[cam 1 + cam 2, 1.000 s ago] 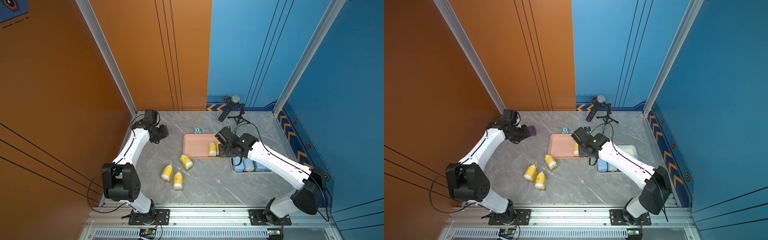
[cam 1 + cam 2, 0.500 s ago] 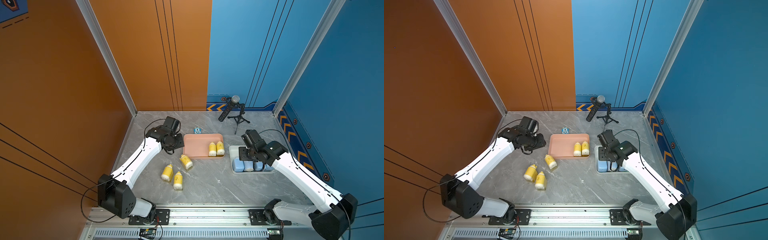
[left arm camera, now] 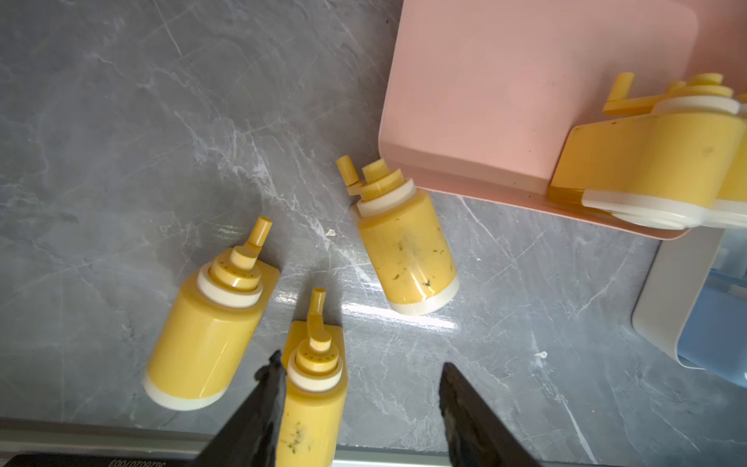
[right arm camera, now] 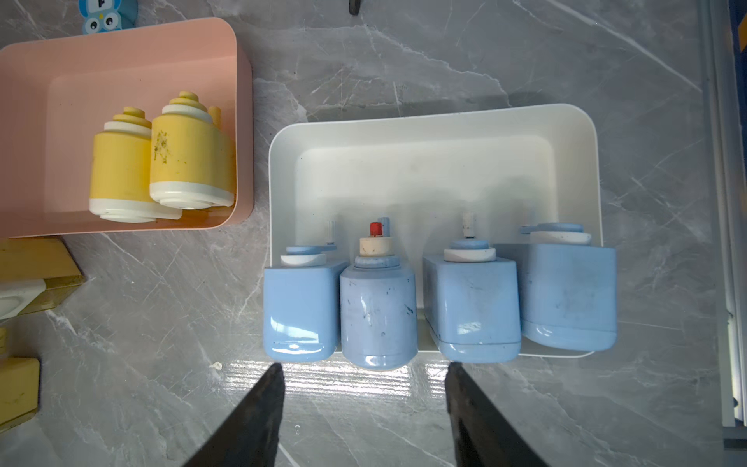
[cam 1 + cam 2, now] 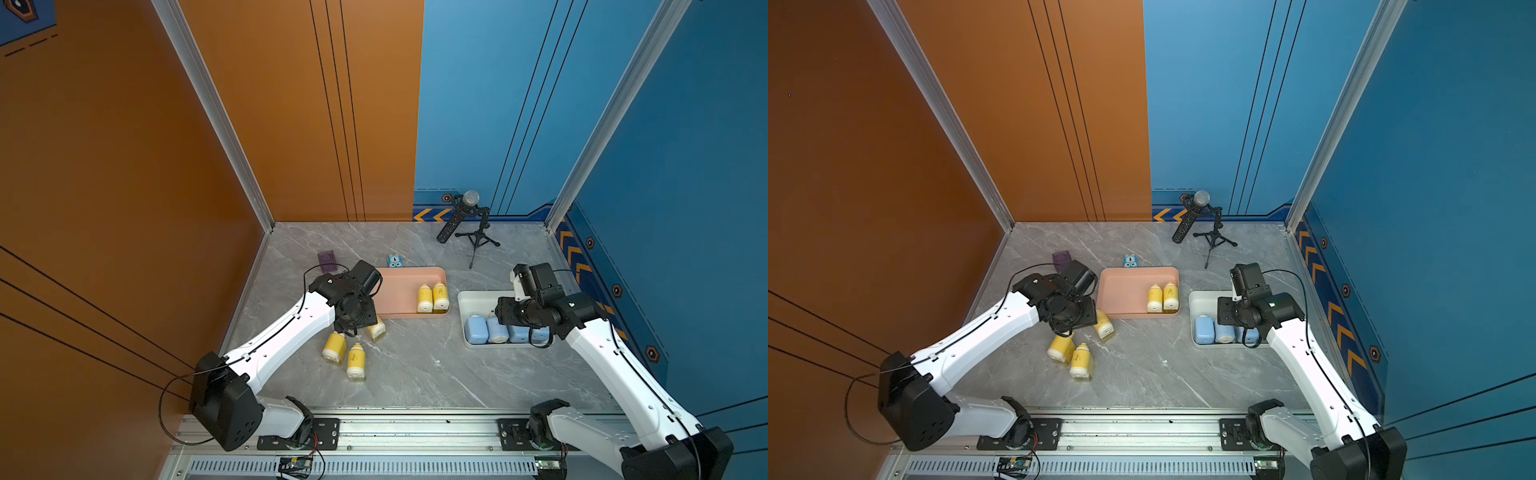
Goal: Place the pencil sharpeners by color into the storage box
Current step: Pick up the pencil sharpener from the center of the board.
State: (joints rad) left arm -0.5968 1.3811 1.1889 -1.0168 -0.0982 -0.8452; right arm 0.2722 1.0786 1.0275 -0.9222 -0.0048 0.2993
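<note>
Yellow sharpeners, three, lie on the counter at seven o'clock of the pink box (two more inside). Left hand, spread and empty, hovers above them; next, straddle one. Right hand, spread, hangs over the white box of four blue sharpeners. Neighbours crowd the pick.

Left tool is spread open, and the nearest sharpener lies well below its fingers, not touching them. A second sharpener sits just beside it and a speckled sharpener has its cap right by the pink box corner, all flat on the grey marble tabletop. Another yellow sharpener lies against the box's inside wall, plus a white box holding a light blue piece.
</note>
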